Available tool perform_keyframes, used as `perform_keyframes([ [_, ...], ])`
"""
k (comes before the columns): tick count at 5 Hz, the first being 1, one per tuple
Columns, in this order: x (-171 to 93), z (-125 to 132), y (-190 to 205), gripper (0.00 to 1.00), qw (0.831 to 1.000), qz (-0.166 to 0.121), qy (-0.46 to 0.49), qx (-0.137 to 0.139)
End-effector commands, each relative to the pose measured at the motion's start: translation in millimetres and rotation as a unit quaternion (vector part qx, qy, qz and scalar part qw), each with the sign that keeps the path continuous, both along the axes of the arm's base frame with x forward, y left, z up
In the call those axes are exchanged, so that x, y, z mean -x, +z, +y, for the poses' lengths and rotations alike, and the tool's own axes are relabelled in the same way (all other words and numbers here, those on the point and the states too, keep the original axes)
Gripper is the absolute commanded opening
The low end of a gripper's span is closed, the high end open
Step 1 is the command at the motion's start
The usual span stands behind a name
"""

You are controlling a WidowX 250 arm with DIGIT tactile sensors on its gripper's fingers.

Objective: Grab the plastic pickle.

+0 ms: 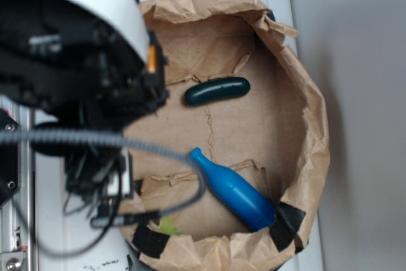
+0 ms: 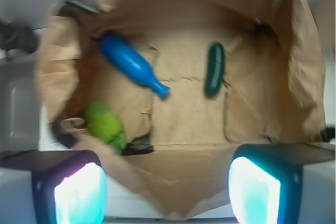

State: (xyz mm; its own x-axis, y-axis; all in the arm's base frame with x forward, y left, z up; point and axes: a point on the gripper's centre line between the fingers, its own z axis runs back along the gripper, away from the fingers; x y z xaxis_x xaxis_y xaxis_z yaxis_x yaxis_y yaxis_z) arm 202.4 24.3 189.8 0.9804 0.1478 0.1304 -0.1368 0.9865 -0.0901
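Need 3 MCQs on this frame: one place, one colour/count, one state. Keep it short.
1. Where does the pickle lie?
A. On the floor of the paper-lined bin, apart from the bottle
B. Inside the hand
C. On top of the bottle

2. What colour is the bottle?
A. Red
B. Bright blue
C. White

3. What state is the hand in?
A. Shut on the pickle
B. Shut on the bottle
C. Open and empty

Answers:
1 A: both views show the pickle lying flat on the brown paper, with a gap between it and the bottle.
2 B: it is bright blue in both views.
3 C: the wrist view shows the two fingers set apart with nothing between them, and the pickle lying farther off in the bin.
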Motion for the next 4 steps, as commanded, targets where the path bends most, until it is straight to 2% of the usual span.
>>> perform_keyframes([
  [1,0.0,5.8,9.5,1.0,1.0,-0.02,0.01,-0.004],
  [2,0.0,5.8,9.5,1.0,1.0,-0.02,0.01,-0.004],
  [3,-32.2,8.1,-34.6,1.0,0.997,-0.028,0.053,-0.038],
  [4,-75.8,18.1,-69.6,1.0,0.991,-0.022,0.118,-0.05],
])
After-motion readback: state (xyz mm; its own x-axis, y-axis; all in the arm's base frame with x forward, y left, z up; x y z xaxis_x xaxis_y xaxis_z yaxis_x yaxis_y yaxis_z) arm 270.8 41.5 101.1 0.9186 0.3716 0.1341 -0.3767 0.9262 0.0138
